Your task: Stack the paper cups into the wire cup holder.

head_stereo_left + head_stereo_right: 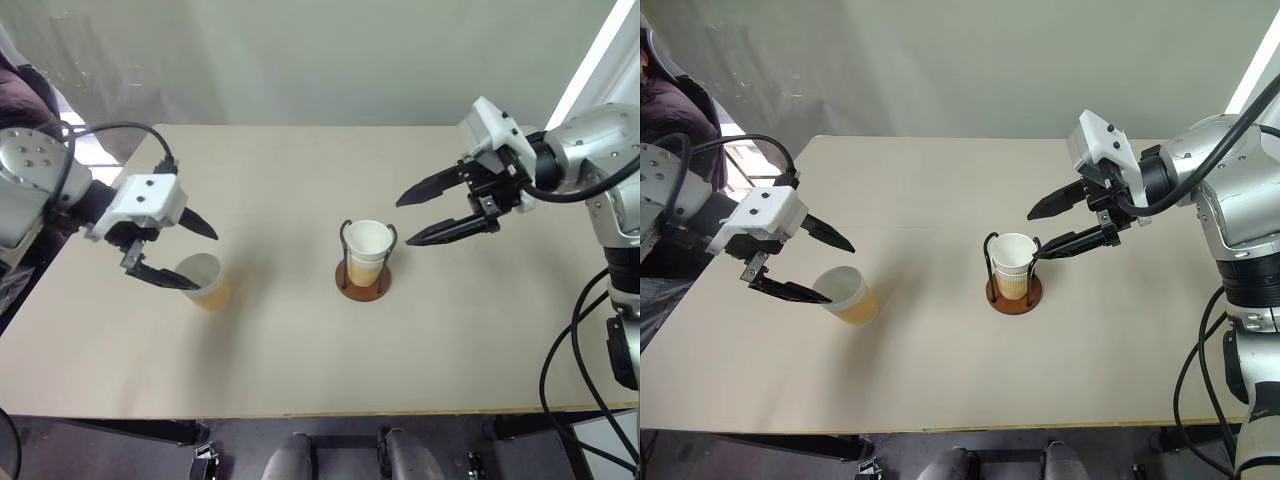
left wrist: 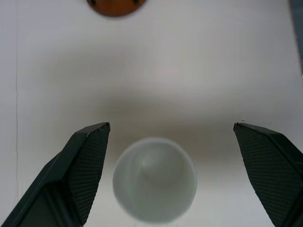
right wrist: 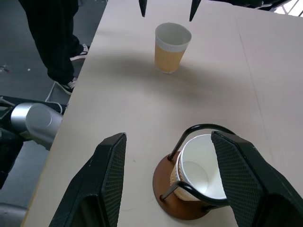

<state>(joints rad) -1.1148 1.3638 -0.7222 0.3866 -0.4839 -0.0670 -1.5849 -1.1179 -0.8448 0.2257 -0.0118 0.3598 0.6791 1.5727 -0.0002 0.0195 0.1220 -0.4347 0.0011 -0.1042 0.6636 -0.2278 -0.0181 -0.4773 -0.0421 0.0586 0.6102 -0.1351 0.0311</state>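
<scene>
The wire cup holder (image 1: 363,285), a brown disc with black wire loops, stands mid-table with nested paper cups (image 1: 367,250) inside it. One loose paper cup (image 1: 205,282) stands upright to its left. Just above this cup hangs my left gripper (image 1: 206,262), open. In the left wrist view the cup (image 2: 155,179) shows between the wide-spread fingers (image 2: 90,156), touching neither. My right gripper (image 1: 403,222) hovers open above and to the right of the holder, holding nothing. The right wrist view looks down on the holder (image 3: 171,182) and the loose cup (image 3: 172,47) beyond.
The beige table (image 1: 300,370) has its front edge near me. A person in dark clothes (image 1: 670,110) stands at the table's left end, legs (image 3: 52,38) beside that edge. Black cables (image 1: 570,340) hang at my right arm.
</scene>
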